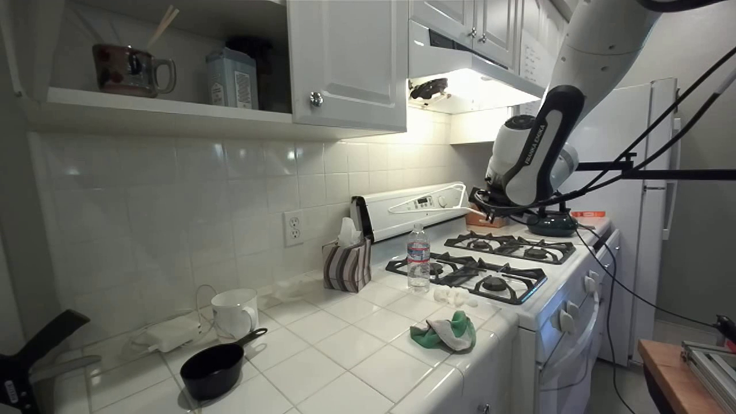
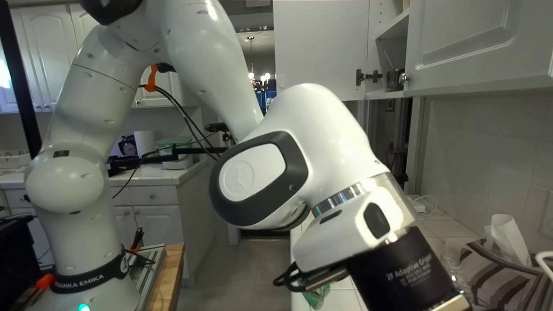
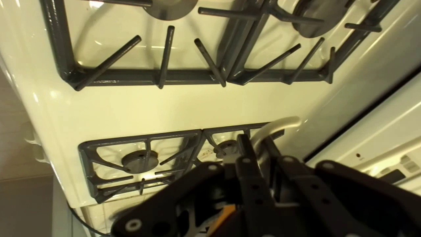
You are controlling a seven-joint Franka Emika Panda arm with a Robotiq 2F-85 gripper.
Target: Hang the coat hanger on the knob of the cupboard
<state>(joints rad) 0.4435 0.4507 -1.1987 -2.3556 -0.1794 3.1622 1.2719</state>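
Observation:
A white coat hanger (image 1: 462, 194) is in my gripper (image 1: 482, 214), above the back of the stove in an exterior view. In the wrist view the gripper (image 3: 257, 140) has its fingers closed around the hanger (image 3: 278, 125), whose curved end sticks out past the fingertips. A white curved piece, likely the hanger (image 2: 545, 261), shows at the right edge of an exterior view; the fingertips are out of view there. The round metal knob (image 1: 316, 99) is on a white cupboard door (image 1: 351, 63), up and away from the gripper. The knob (image 2: 404, 79) also shows in an exterior view.
The stove (image 1: 506, 276) lies below the gripper, with the range hood (image 1: 477, 75) above. A water bottle (image 1: 418, 259), tissue box (image 1: 347, 265), mug (image 1: 233, 313), black pan (image 1: 210, 371) and cloth (image 1: 445, 333) stand on the counter. An open shelf (image 1: 172, 106) adjoins the cupboard door.

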